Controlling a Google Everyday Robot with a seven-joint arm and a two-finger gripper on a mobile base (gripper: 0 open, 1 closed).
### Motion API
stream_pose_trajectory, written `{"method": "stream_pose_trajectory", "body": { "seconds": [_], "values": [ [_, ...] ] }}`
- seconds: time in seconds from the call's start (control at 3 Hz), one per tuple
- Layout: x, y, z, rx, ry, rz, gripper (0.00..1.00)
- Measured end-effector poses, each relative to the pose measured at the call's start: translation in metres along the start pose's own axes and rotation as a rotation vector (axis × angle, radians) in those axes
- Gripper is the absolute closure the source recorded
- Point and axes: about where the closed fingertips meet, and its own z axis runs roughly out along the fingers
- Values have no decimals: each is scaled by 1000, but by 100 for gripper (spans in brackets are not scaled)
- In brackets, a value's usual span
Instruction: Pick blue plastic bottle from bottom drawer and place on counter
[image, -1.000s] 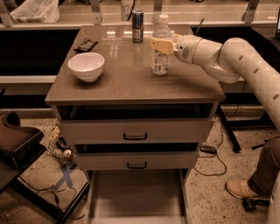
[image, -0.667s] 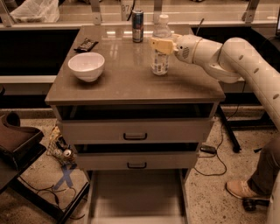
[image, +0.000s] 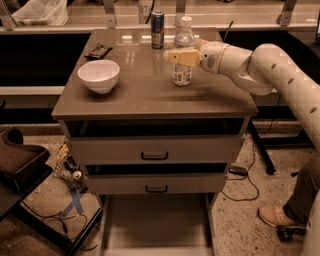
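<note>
The blue plastic bottle (image: 182, 75) stands upright on the counter (image: 145, 90), right of centre toward the back. My gripper (image: 178, 56) reaches in from the right and is open around the bottle's middle. One yellowish finger (image: 186, 56) crosses its front and the other is hidden behind it. The bottom drawer (image: 155, 225) is pulled out below the cabinet, and its grey floor shows nothing on it.
A white bowl (image: 99, 75) sits at the counter's left, with a dark packet (image: 98, 50) behind it. A blue-and-silver can (image: 157, 22) stands at the back, left of the bottle. A person's shoe (image: 280, 217) and cables lie on the floor at right. A dark seat (image: 20, 160) is at left.
</note>
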Motion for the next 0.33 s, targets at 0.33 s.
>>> {"method": "stream_pose_trajectory", "body": {
  "seconds": [0.33],
  "values": [
    [0, 0, 0, 0, 0, 0, 0]
  ]
}}
